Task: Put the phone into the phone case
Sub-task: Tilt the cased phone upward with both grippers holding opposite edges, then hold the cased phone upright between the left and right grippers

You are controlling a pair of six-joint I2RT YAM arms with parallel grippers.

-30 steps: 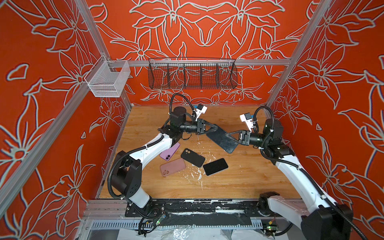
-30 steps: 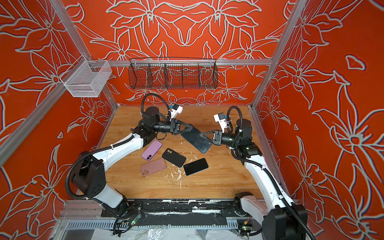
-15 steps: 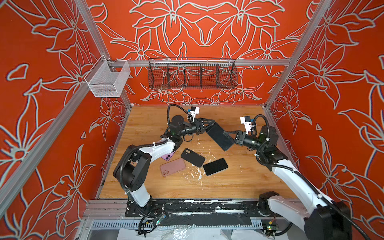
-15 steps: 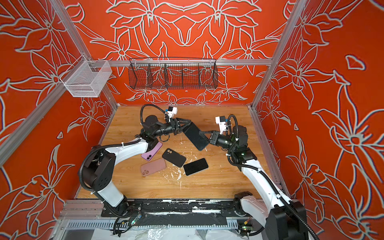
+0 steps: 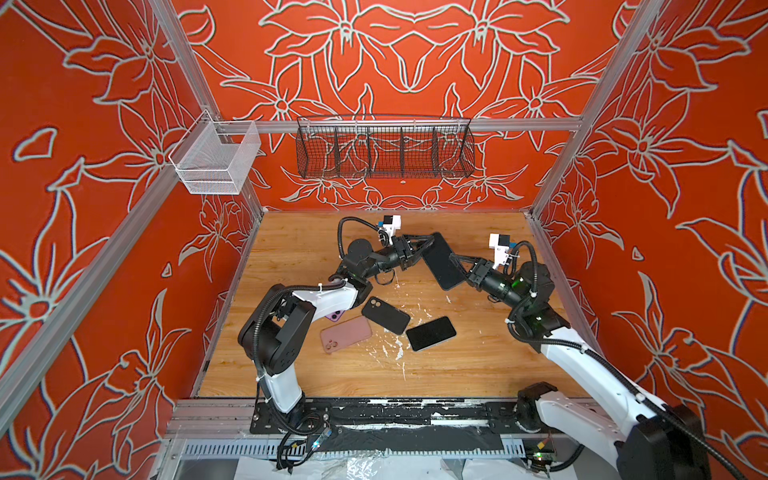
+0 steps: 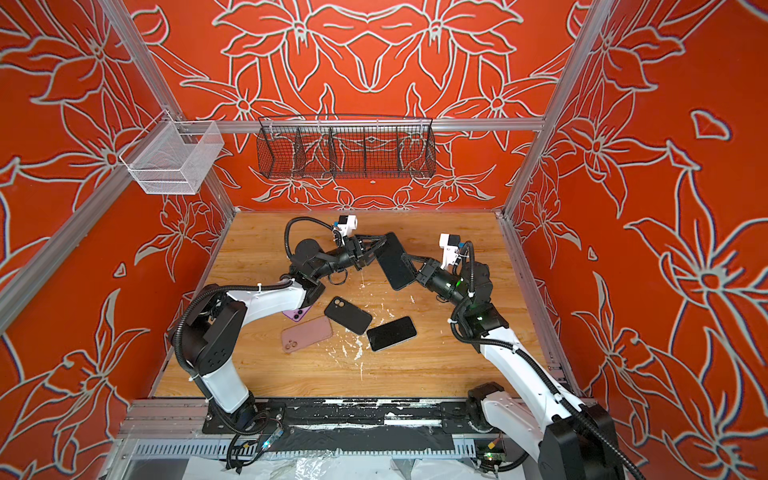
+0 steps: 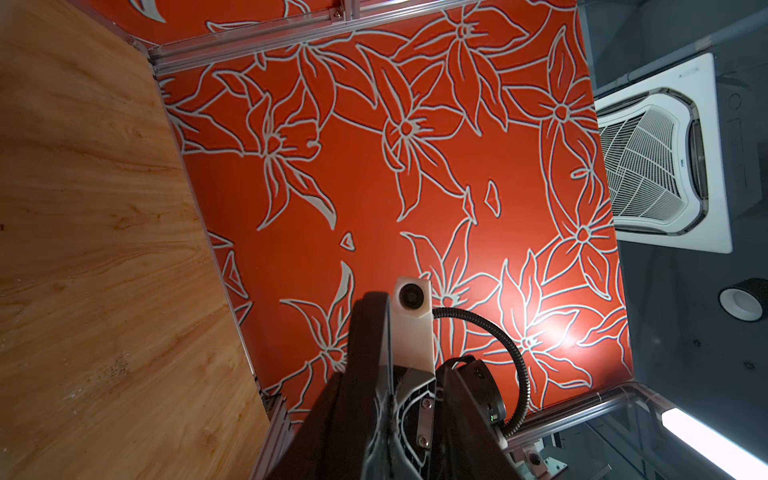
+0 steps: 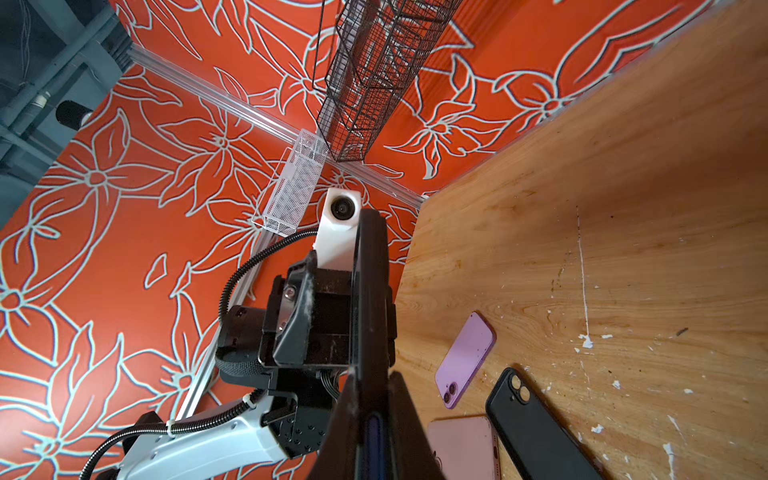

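The right hand (image 5: 456, 268) is clamped on the near right edge of a dark phone (image 5: 439, 259), which hangs tilted in the air above the far middle of the worktop (image 5: 299, 249). The left hand (image 5: 424, 248) straddles the phone's far end with its fingers apart, one standing clear of it. Nearer, a black case (image 5: 385, 315) lies flat just left of a screen-up phone (image 5: 431, 333).

purple phone (image 8: 465, 357), black case (image 5: 385, 315), orange floral walls (image 5: 415, 41)
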